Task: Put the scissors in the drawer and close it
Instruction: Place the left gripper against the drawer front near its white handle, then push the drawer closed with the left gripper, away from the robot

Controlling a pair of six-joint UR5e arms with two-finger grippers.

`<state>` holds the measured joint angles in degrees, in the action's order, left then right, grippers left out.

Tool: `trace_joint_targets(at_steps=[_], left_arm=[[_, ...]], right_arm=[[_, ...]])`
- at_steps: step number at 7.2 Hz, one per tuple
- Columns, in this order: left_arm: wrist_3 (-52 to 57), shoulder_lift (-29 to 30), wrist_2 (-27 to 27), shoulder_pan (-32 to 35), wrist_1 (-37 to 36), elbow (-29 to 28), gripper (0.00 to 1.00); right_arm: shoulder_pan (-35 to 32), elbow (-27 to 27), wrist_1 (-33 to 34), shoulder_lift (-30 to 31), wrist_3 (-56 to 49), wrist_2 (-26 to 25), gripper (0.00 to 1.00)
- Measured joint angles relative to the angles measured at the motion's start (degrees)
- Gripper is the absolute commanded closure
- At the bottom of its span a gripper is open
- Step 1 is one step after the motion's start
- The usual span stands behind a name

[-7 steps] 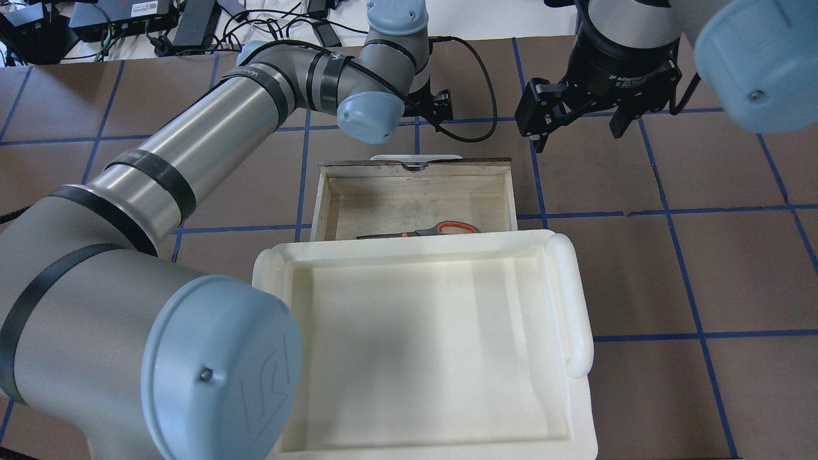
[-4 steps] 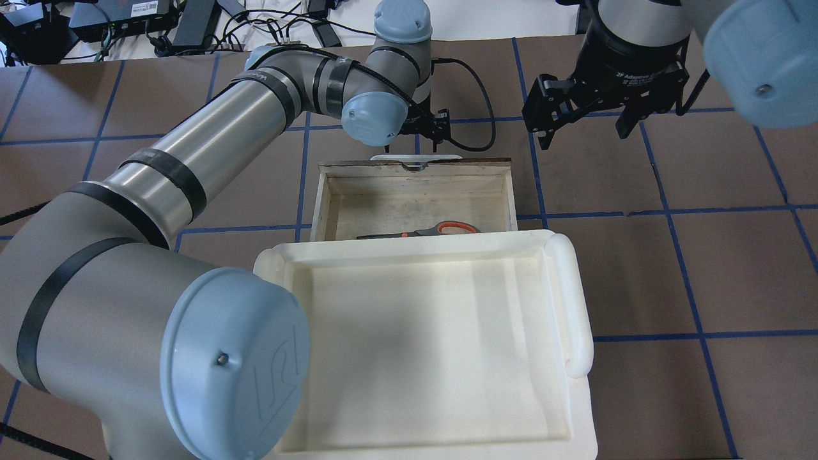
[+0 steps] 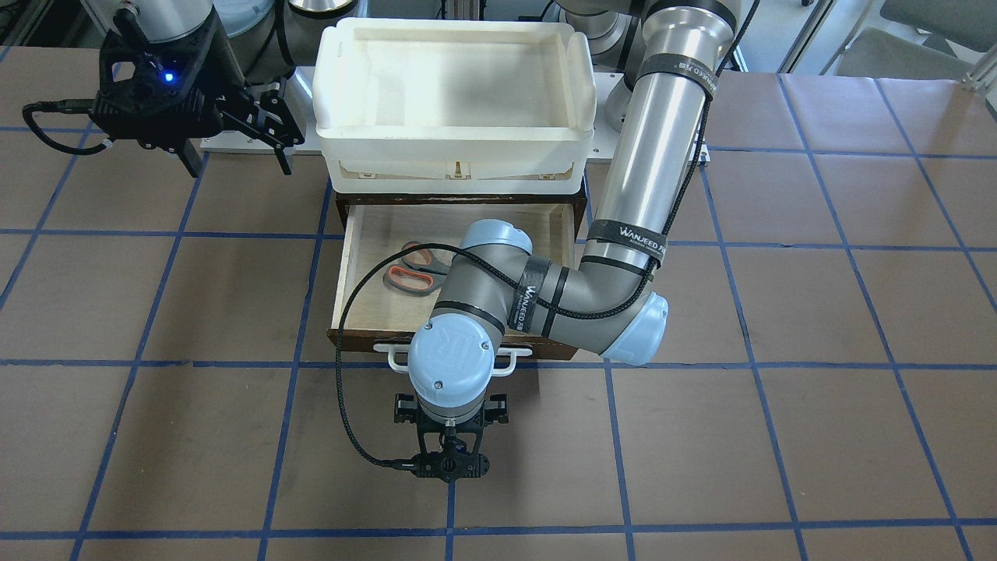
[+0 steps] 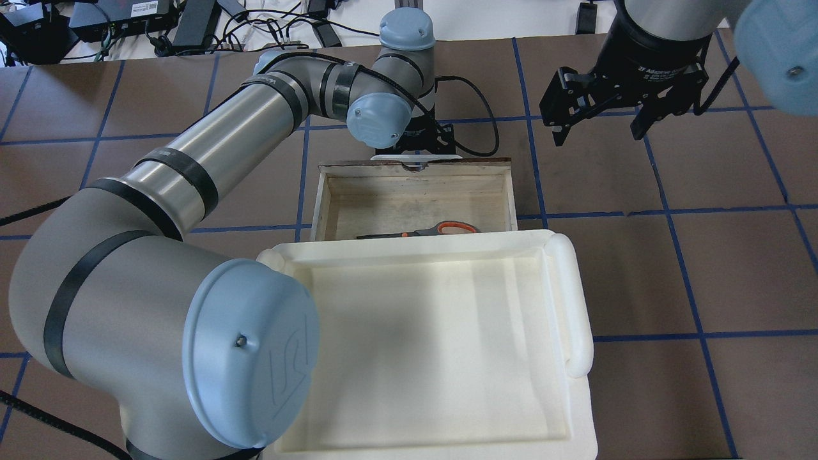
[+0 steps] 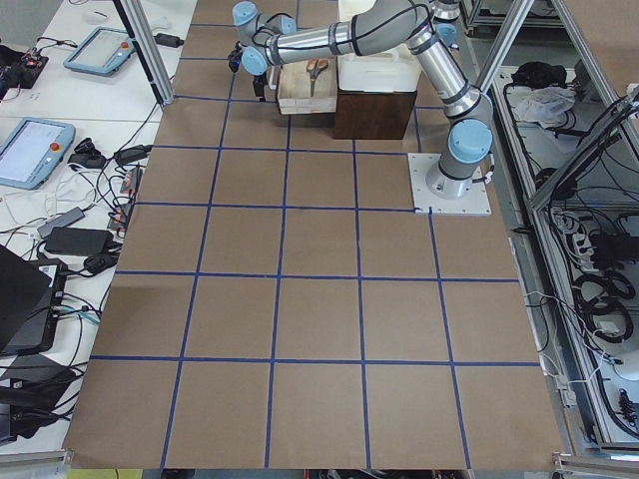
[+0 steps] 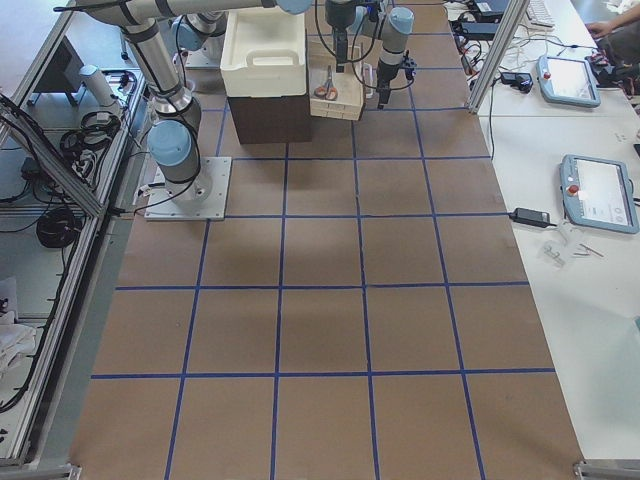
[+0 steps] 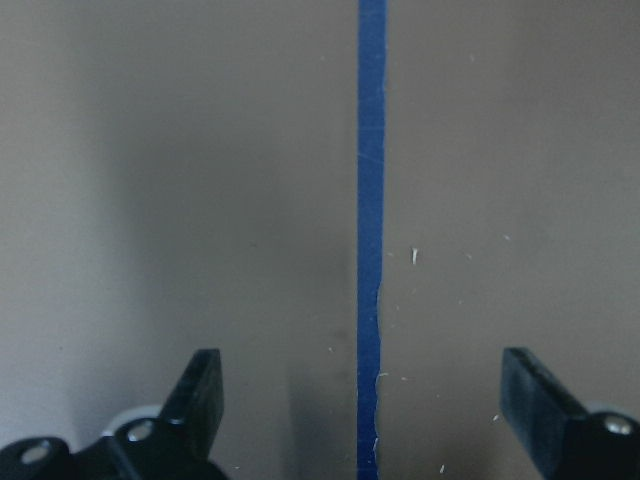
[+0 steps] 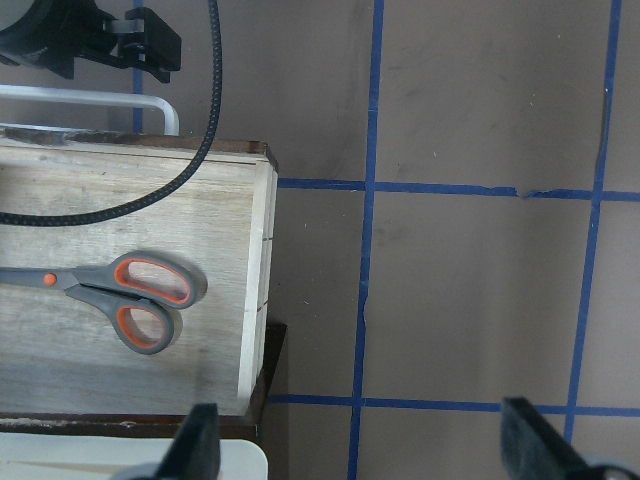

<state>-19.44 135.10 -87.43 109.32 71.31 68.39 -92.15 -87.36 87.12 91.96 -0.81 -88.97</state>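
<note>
The scissors (image 3: pixel 413 269) lie flat inside the open drawer (image 3: pixel 343 273), handles toward its right-hand wall in the overhead view (image 4: pixel 447 229). They also show in the right wrist view (image 8: pixel 135 300). My left gripper (image 7: pixel 362 368) is open and empty, pointing down at bare table just beyond the drawer's white bar handle (image 4: pixel 415 156). In the overhead view this gripper (image 4: pixel 433 137) is mostly hidden by its wrist. My right gripper (image 4: pixel 599 128) is open and empty, held high above the table to the right of the drawer.
A white plastic tray (image 4: pixel 575 306) sits on top of the dark cabinet, over the drawer's rear part. The left wrist's black cable (image 3: pixel 350 366) loops over the drawer front. Brown table with blue tape lines lies on all sides.
My left wrist has moved toward the drawer front and now stands right at the handle. My right gripper has drifted right and away from the drawer. The scissors and the drawer have not moved.
</note>
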Motion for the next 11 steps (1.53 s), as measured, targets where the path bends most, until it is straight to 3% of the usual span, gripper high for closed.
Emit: trace_joint_targets(at_steps=[11], left_arm=[[-5.99, -3.88, 0.3, 2.92, 11.69, 0.41, 0.0]], right_arm=[[0.13, -0.62, -0.02, 0.06, -0.15, -0.03, 0.0]])
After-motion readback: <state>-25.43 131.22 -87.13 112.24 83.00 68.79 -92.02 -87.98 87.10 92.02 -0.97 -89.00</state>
